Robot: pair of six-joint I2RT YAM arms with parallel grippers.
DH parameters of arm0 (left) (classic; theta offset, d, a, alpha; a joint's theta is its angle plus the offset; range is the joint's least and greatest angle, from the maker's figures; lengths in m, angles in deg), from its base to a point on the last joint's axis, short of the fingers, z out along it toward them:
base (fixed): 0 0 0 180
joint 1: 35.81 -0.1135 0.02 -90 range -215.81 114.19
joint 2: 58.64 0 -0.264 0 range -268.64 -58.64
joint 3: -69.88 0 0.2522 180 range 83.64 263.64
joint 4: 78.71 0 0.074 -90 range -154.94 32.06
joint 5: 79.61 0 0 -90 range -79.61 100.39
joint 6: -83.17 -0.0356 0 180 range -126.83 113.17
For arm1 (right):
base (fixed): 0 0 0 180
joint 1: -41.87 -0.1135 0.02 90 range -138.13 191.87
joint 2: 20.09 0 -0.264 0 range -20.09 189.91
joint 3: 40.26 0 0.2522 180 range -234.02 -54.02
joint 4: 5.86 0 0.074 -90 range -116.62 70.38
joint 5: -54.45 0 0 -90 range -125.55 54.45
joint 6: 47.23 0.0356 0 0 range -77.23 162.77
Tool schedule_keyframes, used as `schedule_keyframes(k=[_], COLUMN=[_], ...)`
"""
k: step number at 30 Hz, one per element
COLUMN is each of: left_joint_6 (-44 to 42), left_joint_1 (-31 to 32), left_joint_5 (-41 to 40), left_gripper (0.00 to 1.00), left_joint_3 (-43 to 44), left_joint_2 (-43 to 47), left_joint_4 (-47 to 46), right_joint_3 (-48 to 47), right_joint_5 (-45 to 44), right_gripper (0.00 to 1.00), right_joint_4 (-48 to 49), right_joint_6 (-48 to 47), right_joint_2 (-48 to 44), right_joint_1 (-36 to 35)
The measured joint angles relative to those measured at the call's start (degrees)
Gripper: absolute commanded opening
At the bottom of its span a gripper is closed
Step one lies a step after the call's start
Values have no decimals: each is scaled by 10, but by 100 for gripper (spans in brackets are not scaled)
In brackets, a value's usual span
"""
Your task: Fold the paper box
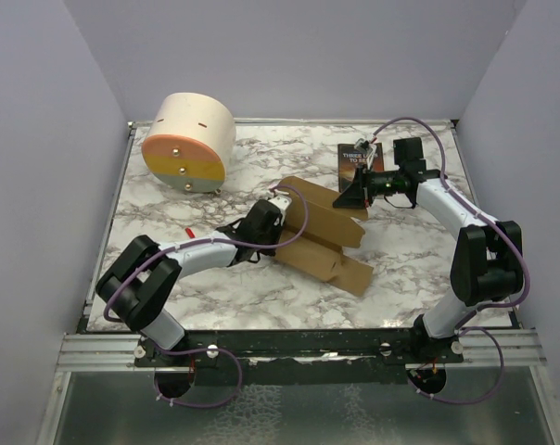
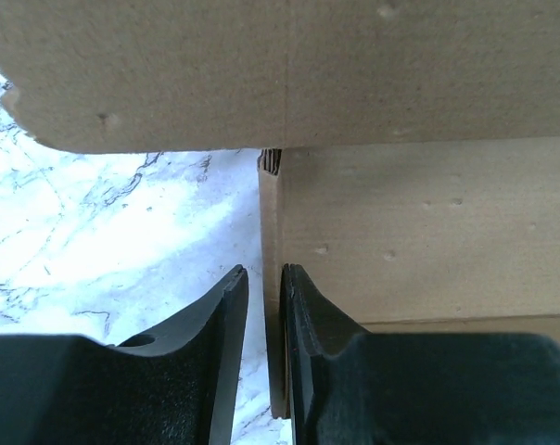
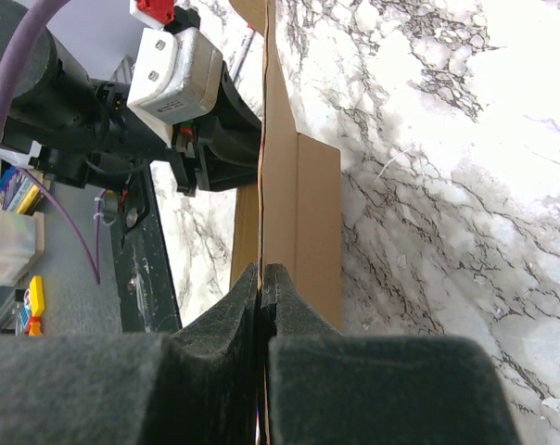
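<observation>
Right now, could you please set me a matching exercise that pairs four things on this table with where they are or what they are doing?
Things:
1. cylinder
2. book
3. paper box
4. right gripper

Places or states:
A. pinched shut on a cardboard edge
B. far left corner, lying on its side
C. middle of the table, partly folded
D. far right side, lying flat

Pairs: 1-B; 2-D; 3-C; 4-A
</observation>
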Motion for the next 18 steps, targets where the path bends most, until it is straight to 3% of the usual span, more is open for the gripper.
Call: schedule_keyframes(k=[1, 9, 10, 14, 18], left_joint_6=[1, 8, 8, 11, 20], left_joint_1=[0, 14, 16, 23, 23], left_joint_5=[-4, -54, -58, -64, -67], left_gripper=[2, 0, 3, 39, 60], left_joint_3=[0, 2, 2, 2, 2], left_joint_2=[-2, -2, -2, -1, 11], left_joint_4=[0, 4, 6, 12, 23], right_joint_3=[0, 0, 1, 2, 2], right_joint_5=[0, 0, 0, 0, 0], right_gripper=[1, 1, 1, 1, 1], right_joint_4=[0, 0, 0, 0, 0], right_joint_6=[0, 0, 0, 0, -3], right_joint_2=[0, 0, 0, 0, 0], right_joint_1=[0, -1, -1, -1, -1])
